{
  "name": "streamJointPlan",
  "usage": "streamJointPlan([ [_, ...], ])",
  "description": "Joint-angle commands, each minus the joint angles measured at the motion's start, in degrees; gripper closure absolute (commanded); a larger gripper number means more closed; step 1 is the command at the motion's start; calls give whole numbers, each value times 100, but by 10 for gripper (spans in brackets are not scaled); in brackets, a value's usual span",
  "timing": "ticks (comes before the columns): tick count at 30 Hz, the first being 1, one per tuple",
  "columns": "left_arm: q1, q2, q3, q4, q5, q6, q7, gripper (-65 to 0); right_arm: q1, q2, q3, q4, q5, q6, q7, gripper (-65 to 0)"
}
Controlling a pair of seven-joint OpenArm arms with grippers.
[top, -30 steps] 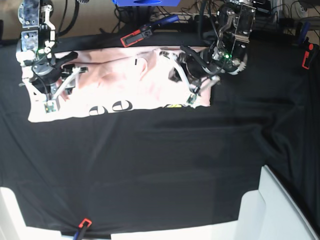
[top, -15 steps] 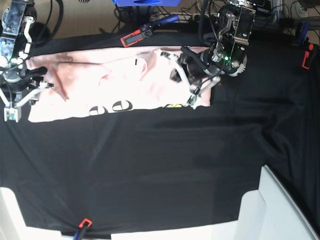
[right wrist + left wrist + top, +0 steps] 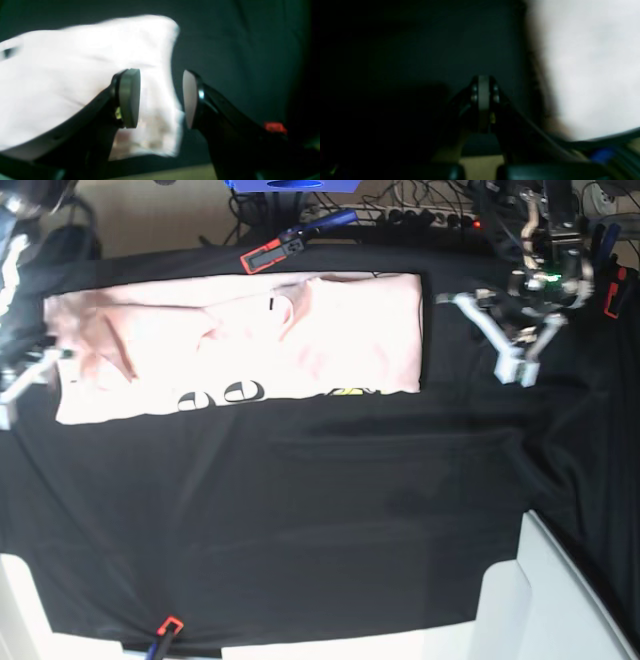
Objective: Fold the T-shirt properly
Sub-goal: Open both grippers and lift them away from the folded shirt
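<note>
Base view shows the T-shirt (image 3: 250,340) lying flat on the black cloth (image 3: 300,510), between my two pincers. My left pincer (image 3: 520,365), pressed together, hovers just beside its edge, apart. My right pincer (image 3: 161,97) is spread, empty, at the opposite edge.

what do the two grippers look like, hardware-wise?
Left gripper: white finger links on a black and metal wrist with a green LED; in its wrist view, dark arms ending in grey pads with small screws. Right gripper: black curved fingers with flat grey oval pads; in the base view its links are white.
</note>
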Motion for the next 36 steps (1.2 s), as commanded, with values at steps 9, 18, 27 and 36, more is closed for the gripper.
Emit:
streamJointPlan([
  [9,-53,-13,-1061,-431,183,15,-90,0,963,290,1154,-1457,153,1090,-940,-419],
  [18,-36,-4,-1017,-1117,165,6,-952,0,1210,316,1461,-1642,434,1090,-1679,-419],
  [27,-10,-13,-1061,-1169,156,6,-961,0,1359,861,1180,-3127,1744,1090,-1468,-419],
  [36,-36,-13,-1025,-1187,156,6,-961,0,1377,1169,1162,-3989,2649,1090,-1468,-421],
])
